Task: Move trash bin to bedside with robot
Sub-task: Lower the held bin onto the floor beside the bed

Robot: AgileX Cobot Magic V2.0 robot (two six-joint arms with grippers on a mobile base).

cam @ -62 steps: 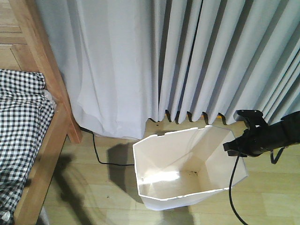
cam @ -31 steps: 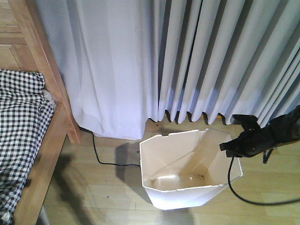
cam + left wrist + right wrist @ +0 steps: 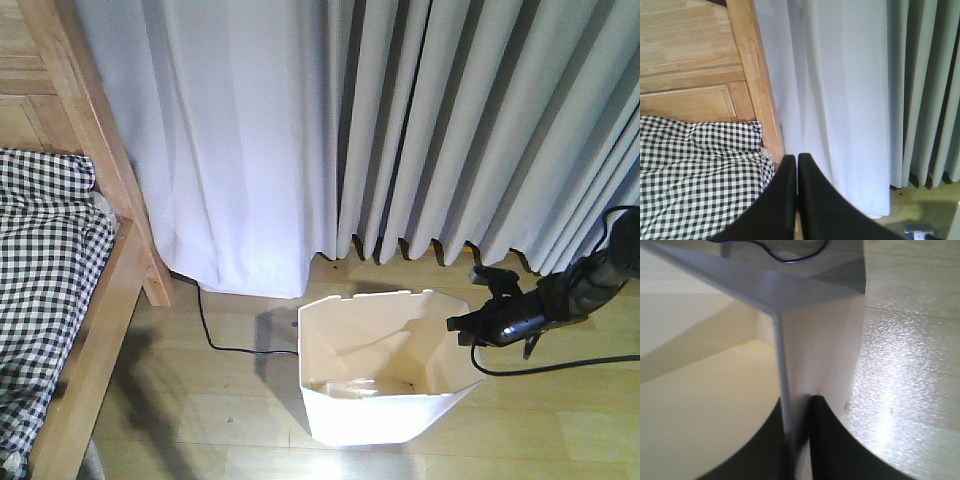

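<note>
The trash bin (image 3: 372, 415) stands right of the bedside (image 3: 103, 295) (before the curtain (image 3: 400, 130))

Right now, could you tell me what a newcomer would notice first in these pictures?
The white trash bin stands on the wood floor before the grey curtain, its rim pinched by the right hand. At far left is the wooden bed frame with checked bedding.

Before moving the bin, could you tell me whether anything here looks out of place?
Nothing looks spilled or damaged; the jaws of the right gripper clamp the wall of the trash bin. One oddity: a black cable lies on the floor between bin and bed frame, where it might snag.
</note>
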